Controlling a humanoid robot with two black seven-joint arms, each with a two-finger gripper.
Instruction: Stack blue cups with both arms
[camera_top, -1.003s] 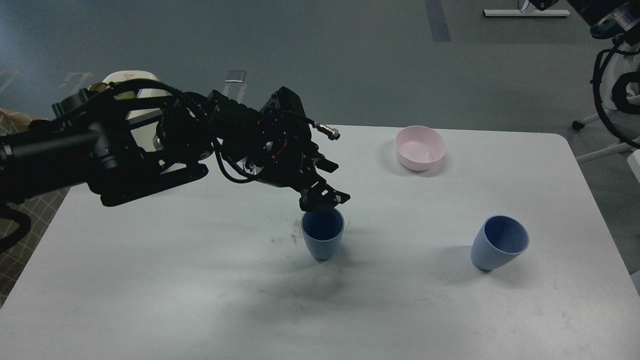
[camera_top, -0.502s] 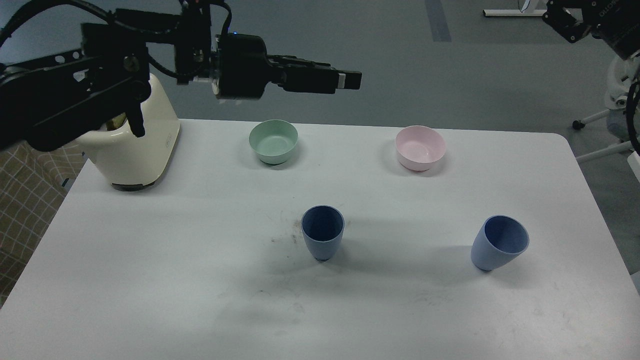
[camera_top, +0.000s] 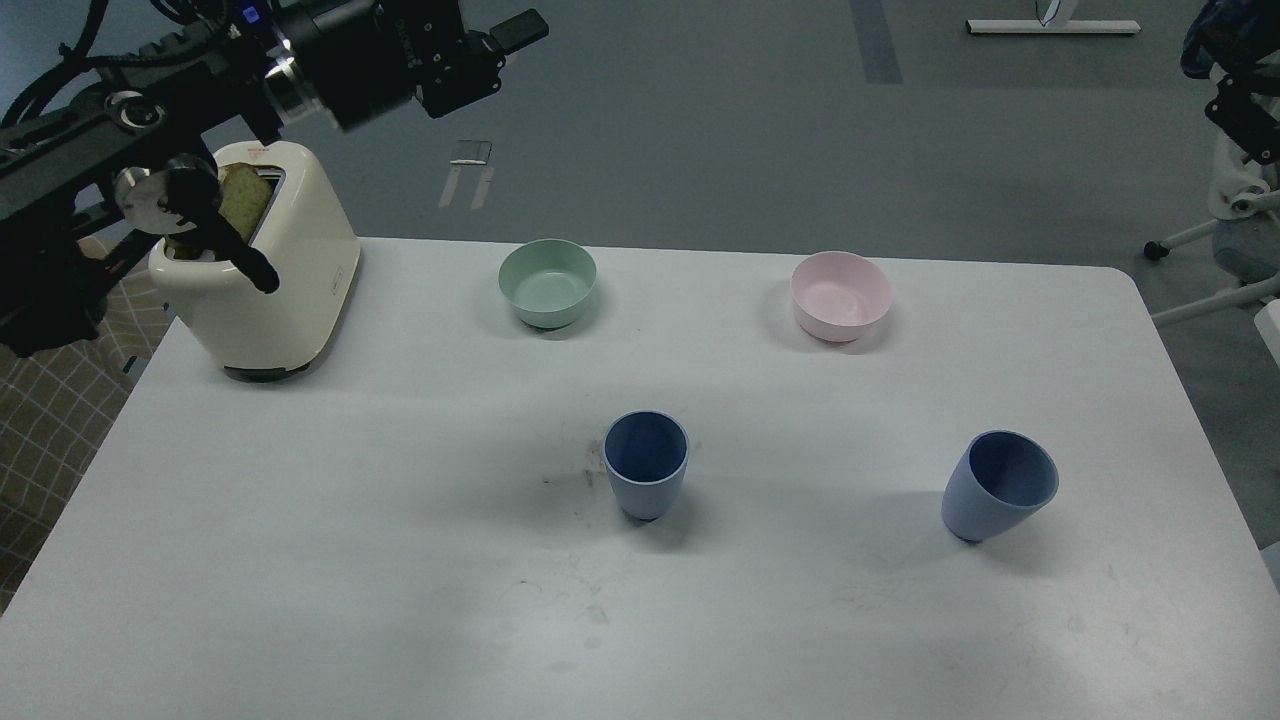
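Two blue cups stand apart on the white table (camera_top: 300, 520). One blue cup (camera_top: 645, 470) is upright near the middle. The other blue cup (camera_top: 990, 495) is at the right and looks tilted to the right. My left arm is raised high at the top left, and its gripper (camera_top: 500, 45) is far above and behind the cups and holds nothing. Its fingers are dark and I cannot tell them apart. Only a dark part of my right arm (camera_top: 1225, 45) shows at the top right edge, with no fingers to make out.
A cream toaster (camera_top: 270, 290) with bread in it stands at the back left under my left arm. A green bowl (camera_top: 547, 282) and a pink bowl (camera_top: 840, 295) sit at the back. A chair base (camera_top: 1210, 240) stands off the right side.
My left arm has risen from just above the middle cup and swung back to the top left, uncovering the toaster and green bowl. My right arm has drawn back toward the right edge. Both cups stayed put.
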